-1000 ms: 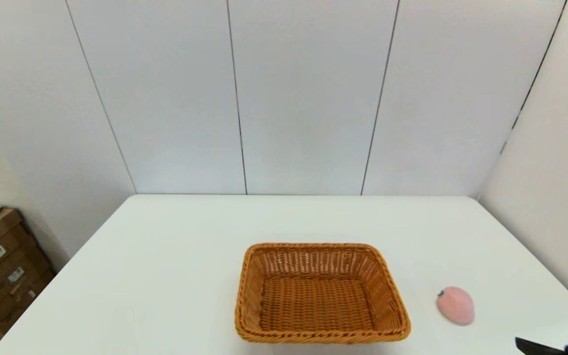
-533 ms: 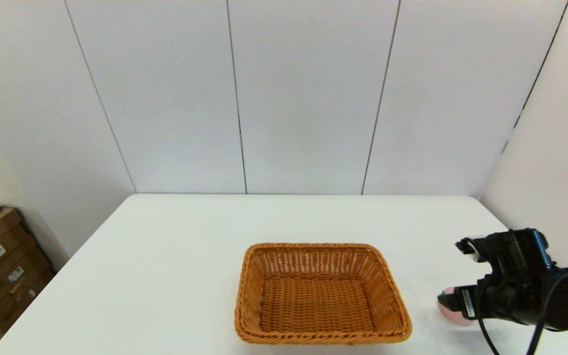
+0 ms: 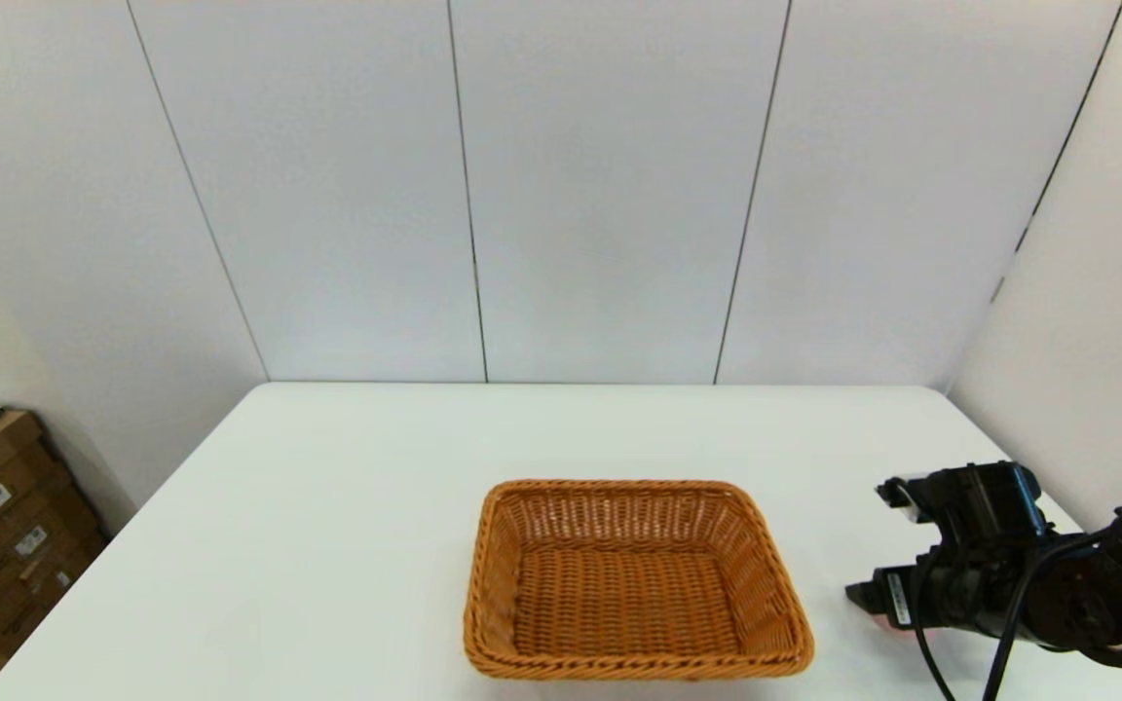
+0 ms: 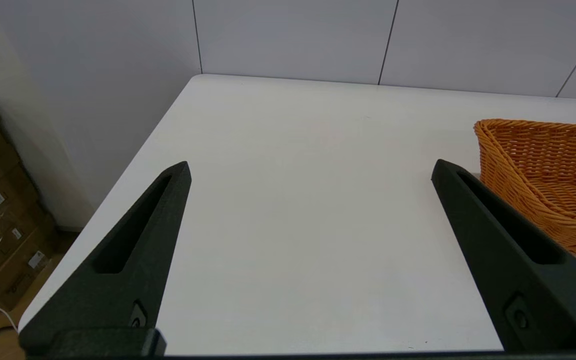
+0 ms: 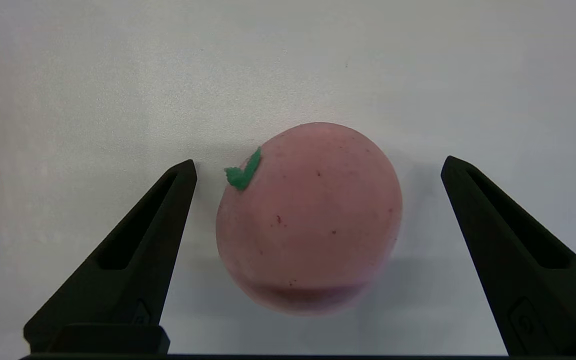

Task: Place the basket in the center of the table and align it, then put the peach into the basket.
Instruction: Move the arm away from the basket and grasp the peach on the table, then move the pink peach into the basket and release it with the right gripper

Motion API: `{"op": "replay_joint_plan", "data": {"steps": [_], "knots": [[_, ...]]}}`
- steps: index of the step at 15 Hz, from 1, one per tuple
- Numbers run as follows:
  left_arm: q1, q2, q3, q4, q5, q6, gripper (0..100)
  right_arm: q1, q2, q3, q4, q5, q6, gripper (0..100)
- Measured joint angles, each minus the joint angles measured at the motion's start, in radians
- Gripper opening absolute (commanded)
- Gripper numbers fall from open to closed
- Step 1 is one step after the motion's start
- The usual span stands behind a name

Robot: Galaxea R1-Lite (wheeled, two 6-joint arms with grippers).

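The basket (image 3: 634, 582) is sitting squared near the middle of the white bench (image 3: 327, 506). The right gripper (image 5: 318, 170) is hovering over the peach (image 5: 309, 217), fingers (image 5: 133, 250) spread either side, not touching. Next: descend, close gently. The left gripper (image 4: 310, 167) is idling, fingers apart.

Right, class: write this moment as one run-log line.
right gripper: open, fingers either side of peach, not touching | peach: on table, right of basket | basket: empty | left gripper: open, idle
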Motion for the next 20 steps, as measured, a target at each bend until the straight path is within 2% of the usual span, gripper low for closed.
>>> {"op": "replay_joint_plan", "data": {"steps": [1, 2, 6, 16, 20], "knots": [[0.000, 0.000, 0.000, 0.000, 0.000, 0.000, 100, -0.001, -0.011, 0.002, 0.004, 0.000, 0.000, 100], [0.000, 0.000, 0.000, 0.000, 0.000, 0.000, 100, -0.002, -0.026, 0.004, 0.009, 0.000, 0.000, 0], [0.000, 0.000, 0.000, 0.000, 0.000, -0.001, 100, -0.002, -0.067, 0.018, 0.034, 0.001, -0.004, 0], [0.000, 0.000, 0.000, 0.000, 0.000, -0.004, 100, -0.001, -0.095, 0.086, 0.023, 0.015, -0.006, 0], [0.000, 0.000, 0.000, 0.000, 0.000, -0.005, 100, 0.012, -0.205, 0.089, 0.027, 0.016, -0.009, 0]]}}
